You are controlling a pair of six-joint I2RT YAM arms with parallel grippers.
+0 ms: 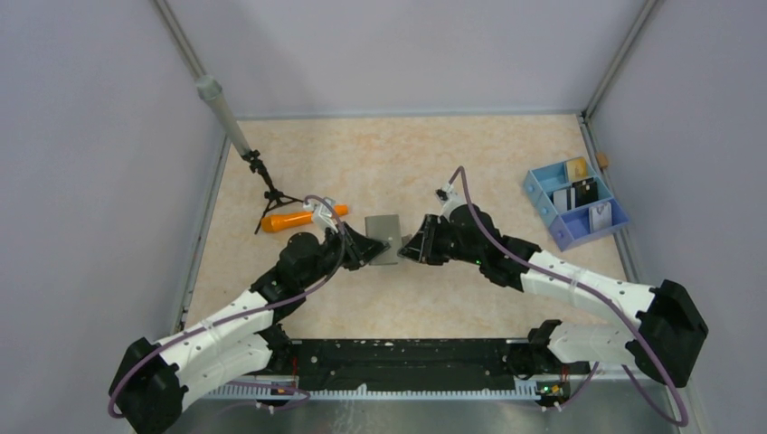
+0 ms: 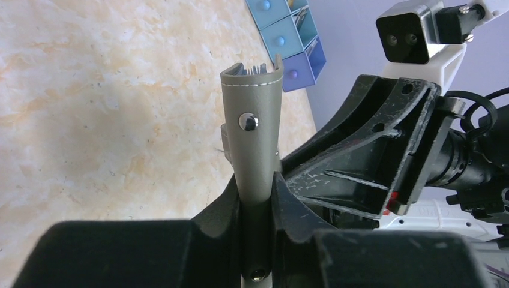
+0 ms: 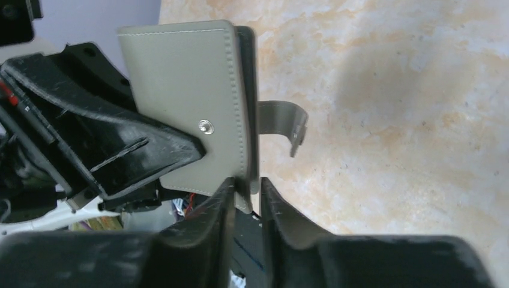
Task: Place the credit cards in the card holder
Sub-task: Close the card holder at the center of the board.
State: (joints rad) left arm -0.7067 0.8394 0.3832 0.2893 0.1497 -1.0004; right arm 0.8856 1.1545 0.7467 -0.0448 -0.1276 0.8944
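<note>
L gripper [image 2: 258, 193]: jaws pressed together on the card holder [image 2: 252, 138], pinching its folded spine end. The grey leather stands up out of the fingers [image 2: 223, 207], w/ a metal snap stud [image 2: 248, 122] facing the cam. At the holder's top mouth thin striped edges show; can't tell if they're cards.

R gripper [image 3: 246, 187]: jaws nearly closed, opening around the holder's stitched edge on the side opp. the L gripper. The fingers [image 3: 287, 210] stand apart, w/ a gap beside the leather. A strap tab [image 3: 282, 120] sticks out from the holder on the far side and curls down, gripped by nothing.

In the top view the holder sits mid-table [image 1: 407, 154], between the 2 grippers, which meet it from L and R.

Edges/room:
- Tabletop runs wide beyond the holder to the far wall.
- Orange stick [image 1: 294, 219] lies near, to the holder's L, just past the L wrist.
- A small black tripod [image 1: 271, 194] stands beyond that stick, farther L of the holder.
- Blue/lilac tray [image 1: 535, 192] is well apart to the holder's R, by the side wall.
- Credit cards [image 1: 586, 192], dark and white, stand in the tray's compartments; too small for detail.
- Arm bases are on the near side of the holder.
</note>
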